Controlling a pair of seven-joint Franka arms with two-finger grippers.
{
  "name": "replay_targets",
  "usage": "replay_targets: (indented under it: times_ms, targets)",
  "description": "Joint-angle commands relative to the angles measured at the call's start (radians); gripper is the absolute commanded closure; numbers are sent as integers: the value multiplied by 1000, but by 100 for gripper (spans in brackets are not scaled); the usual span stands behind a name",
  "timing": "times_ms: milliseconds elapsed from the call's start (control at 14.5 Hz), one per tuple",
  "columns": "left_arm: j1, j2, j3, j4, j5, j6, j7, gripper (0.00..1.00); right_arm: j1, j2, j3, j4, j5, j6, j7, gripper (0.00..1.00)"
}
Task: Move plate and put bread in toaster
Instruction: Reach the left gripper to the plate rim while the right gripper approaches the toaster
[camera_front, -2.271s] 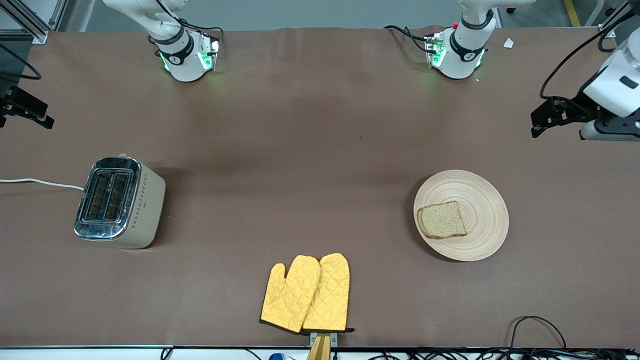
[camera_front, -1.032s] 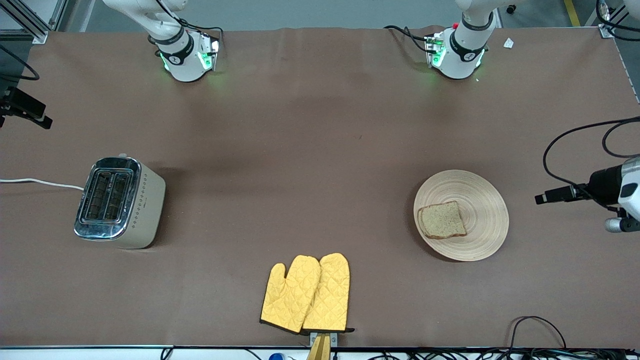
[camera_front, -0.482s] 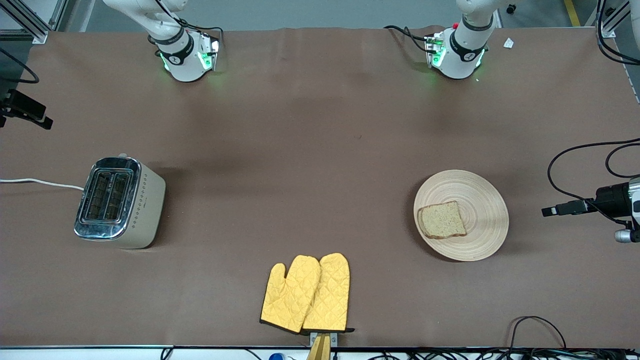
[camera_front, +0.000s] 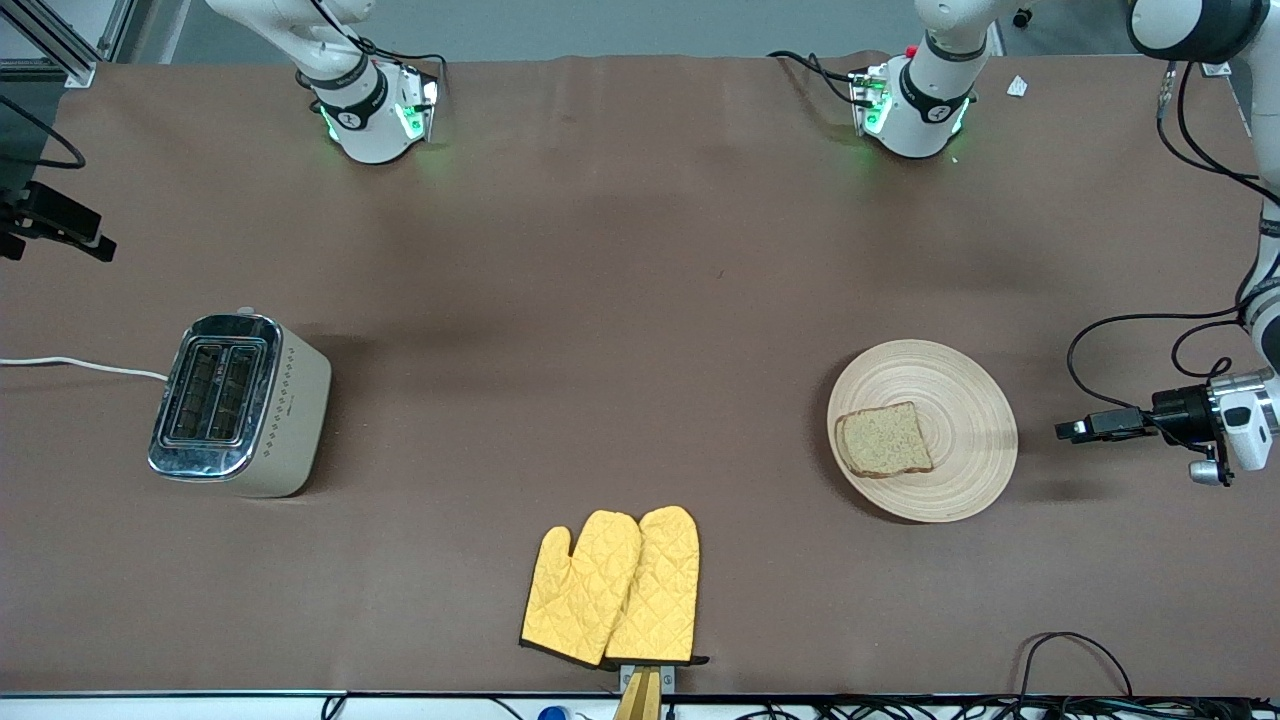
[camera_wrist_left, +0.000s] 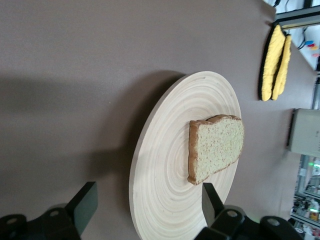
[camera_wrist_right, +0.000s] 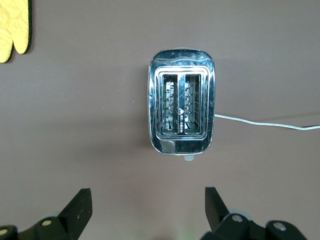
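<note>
The light wooden plate (camera_front: 968, 415) lies toward the left arm's end of the table with the brown bread slice (camera_front: 883, 440) on it. My left gripper (camera_front: 1072, 430) is open, tilted and a little above the table, just off the plate's rim on the side away from the toaster. In the left wrist view the plate (camera_wrist_left: 167, 170) and the bread (camera_wrist_left: 216, 147) lie ahead of my open left gripper (camera_wrist_left: 147, 205). The cream toaster (camera_front: 238, 405) stands toward the right arm's end, slots empty. My right gripper (camera_front: 58, 232) waits high there, open (camera_wrist_right: 147, 205) above the toaster (camera_wrist_right: 181, 107).
Two yellow oven mitts (camera_front: 615, 588) lie near the front edge, between toaster and plate. The toaster's white cord (camera_front: 80, 364) runs off the table's end. Black cables (camera_front: 1075, 655) lie at the front edge near the left arm's end.
My left gripper has come down from high over the table's end, turned to a slant, and moved in toward the plate's rim. Plate, bread and toaster have not moved. The right arm has barely shifted.
</note>
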Motion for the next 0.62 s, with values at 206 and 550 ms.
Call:
replay_targets:
  times_ms: [206, 550]
  targets:
    - [23, 78, -14, 23, -72, -25, 120, 32, -15, -2, 7, -4, 15, -5, -17, 2]
    - [21, 112, -29, 23, -84, -38, 179, 44, -47, 8, 5, -59, 25, 14, -27, 2]
